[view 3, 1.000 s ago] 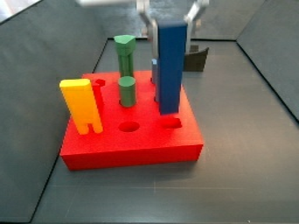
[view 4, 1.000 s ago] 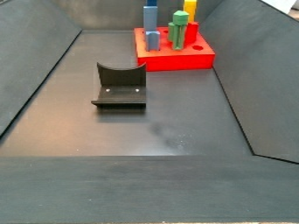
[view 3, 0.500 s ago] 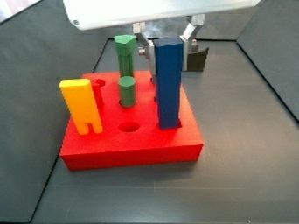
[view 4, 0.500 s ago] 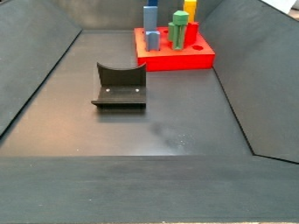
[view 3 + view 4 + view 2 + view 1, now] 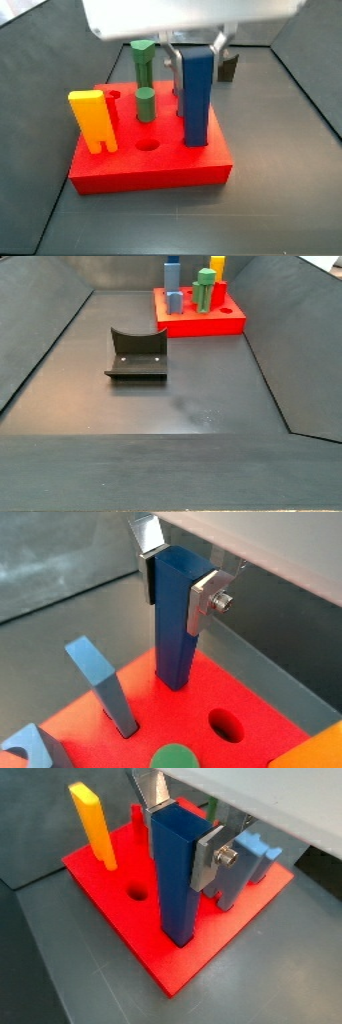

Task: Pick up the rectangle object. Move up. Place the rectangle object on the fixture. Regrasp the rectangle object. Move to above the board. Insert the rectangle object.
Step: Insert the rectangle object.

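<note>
The rectangle object (image 5: pixel 171 883), a tall dark blue bar, stands upright with its lower end in a square hole near a corner of the red board (image 5: pixel 154 958). My gripper (image 5: pixel 181 836) is shut on the bar's upper end, one silver finger (image 5: pixel 206 860) flat against each side. Both wrist views show this grip (image 5: pixel 174 587). In a side view the gripper (image 5: pixel 195 50) hangs over the board (image 5: pixel 147 168) with the bar (image 5: pixel 197 95) below it. The black fixture (image 5: pixel 136 353) stands apart on the floor, with nothing on it.
The board also carries a yellow notched peg (image 5: pixel 91 120), two green pegs (image 5: pixel 143 60) (image 5: pixel 144 103) and a paler blue block (image 5: pixel 249 863). A round hole lies open beside the bar. Grey sloping walls (image 5: pixel 40 346) enclose the floor.
The gripper and the dark blue bar have come down; the bar's lower end has sunk into the board's square hole. The other pegs have not moved.
</note>
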Motion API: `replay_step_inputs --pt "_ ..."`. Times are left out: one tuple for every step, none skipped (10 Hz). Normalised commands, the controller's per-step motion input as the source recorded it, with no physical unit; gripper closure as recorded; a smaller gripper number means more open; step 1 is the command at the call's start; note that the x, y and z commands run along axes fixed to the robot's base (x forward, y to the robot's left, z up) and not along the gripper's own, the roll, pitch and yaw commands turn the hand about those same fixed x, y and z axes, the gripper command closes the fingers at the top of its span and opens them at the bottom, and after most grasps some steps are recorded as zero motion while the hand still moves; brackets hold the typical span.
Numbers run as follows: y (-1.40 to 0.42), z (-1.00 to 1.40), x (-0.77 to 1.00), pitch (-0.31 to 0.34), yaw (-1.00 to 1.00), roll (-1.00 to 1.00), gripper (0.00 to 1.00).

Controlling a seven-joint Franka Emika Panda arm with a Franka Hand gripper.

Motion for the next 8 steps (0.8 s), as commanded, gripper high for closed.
replay_step_inputs --pt "0.00 -0.36 0.17 0.104 -0.03 0.20 1.00" --pt "-0.02 -0.51 0.13 0.054 -0.03 0.16 1.00" --pt "-0.04 -0.55 0.10 0.001 -0.03 0.13 1.00" --pt "-0.08 -0.52 0.01 0.000 0.00 0.12 1.00" --pt "0.00 -0.46 0.00 -0.053 0.01 0.06 1.00" --pt "-0.01 -0.26 -0.16 -0.137 0.00 0.00 1.00" --pt "0.00 -0.02 -0.05 -0.096 0.00 -0.02 1.00" --pt "0.00 0.00 0.00 0.000 0.00 0.00 1.00"
